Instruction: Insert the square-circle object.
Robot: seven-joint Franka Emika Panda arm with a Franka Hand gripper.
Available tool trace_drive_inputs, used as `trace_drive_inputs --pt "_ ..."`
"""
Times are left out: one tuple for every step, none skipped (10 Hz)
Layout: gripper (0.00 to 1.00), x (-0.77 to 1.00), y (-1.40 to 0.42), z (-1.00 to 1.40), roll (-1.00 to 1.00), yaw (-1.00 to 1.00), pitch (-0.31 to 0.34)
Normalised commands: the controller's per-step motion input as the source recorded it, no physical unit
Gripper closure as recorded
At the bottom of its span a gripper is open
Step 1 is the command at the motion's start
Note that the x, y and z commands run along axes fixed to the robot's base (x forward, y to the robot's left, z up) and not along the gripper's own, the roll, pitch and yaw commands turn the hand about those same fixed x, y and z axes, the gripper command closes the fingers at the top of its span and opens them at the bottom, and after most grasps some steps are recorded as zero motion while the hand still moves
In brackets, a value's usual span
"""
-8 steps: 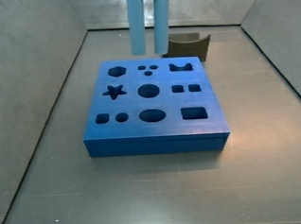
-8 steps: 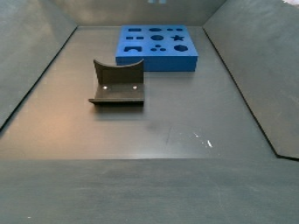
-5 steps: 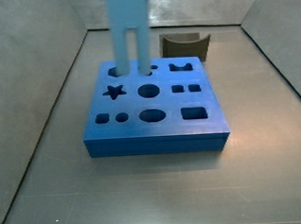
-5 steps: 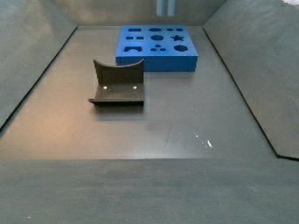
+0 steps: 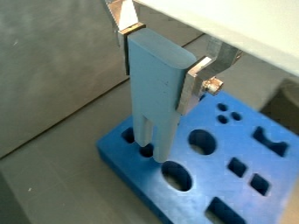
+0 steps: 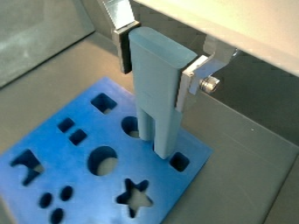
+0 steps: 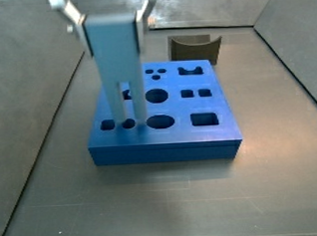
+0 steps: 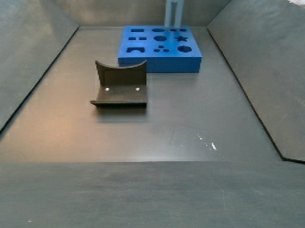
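My gripper (image 7: 109, 15) is shut on the top of the square-circle object (image 7: 116, 64), a tall, flat, pale sky-blue block held upright. Both wrist views show the silver fingers (image 5: 198, 77) (image 6: 191, 79) clamping its two narrow edges (image 5: 158, 87) (image 6: 158, 96). Its two short pegs reach down to a square hole and a round hole at a corner of the blue board (image 7: 175, 134). I cannot tell whether the pegs are inside the holes. In a side view only the block's lower part (image 8: 176, 13) shows above the board (image 8: 179, 61); the gripper is out of frame there.
A dark grey curved piece (image 8: 119, 85) stands on the floor beside the board, also seen behind it (image 7: 195, 46). The board (image 5: 228, 188) (image 6: 70, 166) has several other shaped holes. Grey walls enclose the floor on all sides.
The gripper has carried the block from the board's far edge to its near left corner and lowered it, so the pegs now reach the board's top.
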Motion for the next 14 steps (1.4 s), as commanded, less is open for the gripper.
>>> trace_drive_inputs --pt "1.00 -0.21 -0.09 -0.17 0.00 0.42 -0.086" --pt "1.00 -0.20 -0.01 -0.11 -0.07 0.26 -0.116" --pt "1.00 -0.19 0.00 -0.09 -0.05 0.14 -0.107" --pt "1.00 -0.22 0.00 -0.20 0.00 0.11 -0.066" --pt "1.00 -0.14 0.00 -0.24 0.03 0.05 -0.023" --pt "1.00 -0.15 0.00 -0.26 0.04 0.00 -0.011" --pt "1.00 -0.33 0.00 -0.28 0.00 0.00 -0.066" --pt "1.00 -0.11 0.00 -0.33 -0.01 0.00 -0.084" --pt "1.00 0.00 -0.04 -0.37 0.00 0.00 -0.070" --pt "1.00 0.00 -0.04 -0.41 0.00 0.00 -0.093" --pt "1.00 0.00 -0.04 -0.41 0.00 0.00 -0.110" --pt "1.00 -0.01 -0.03 -0.36 0.00 0.00 -0.107" --pt "1.00 0.00 -0.03 -0.37 0.00 0.00 -0.096" --pt "1.00 0.00 -0.02 -0.40 0.00 0.00 -0.069"
